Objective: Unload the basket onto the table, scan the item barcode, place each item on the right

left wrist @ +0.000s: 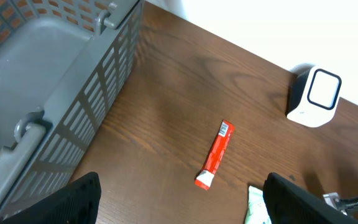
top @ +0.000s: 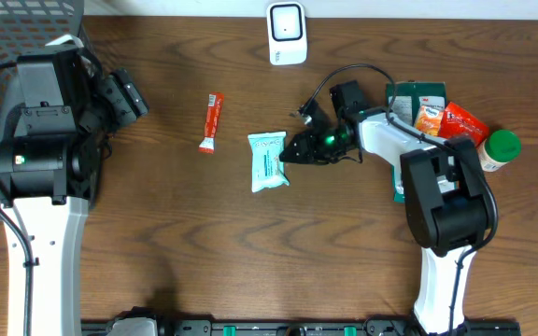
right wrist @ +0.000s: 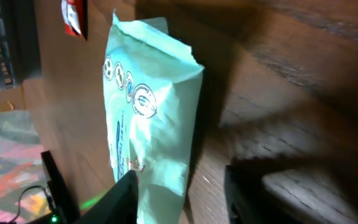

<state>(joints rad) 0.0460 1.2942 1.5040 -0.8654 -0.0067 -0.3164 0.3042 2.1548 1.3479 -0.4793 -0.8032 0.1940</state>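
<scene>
With the right gripper [top: 290,149] parted astride the pouch [top: 268,161] edge and the left gripper [top: 138,98] released, careless withdrawal may drag the pouch, turning its barcode from the scanner [top: 287,33].

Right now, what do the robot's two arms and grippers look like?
Both arms share a build: the left arm and right arm have boxy black joint housings on white links, each showing a small green light. A black cable loops by the right arm's wrist. The left gripper's fingers are plain matte black.
</scene>
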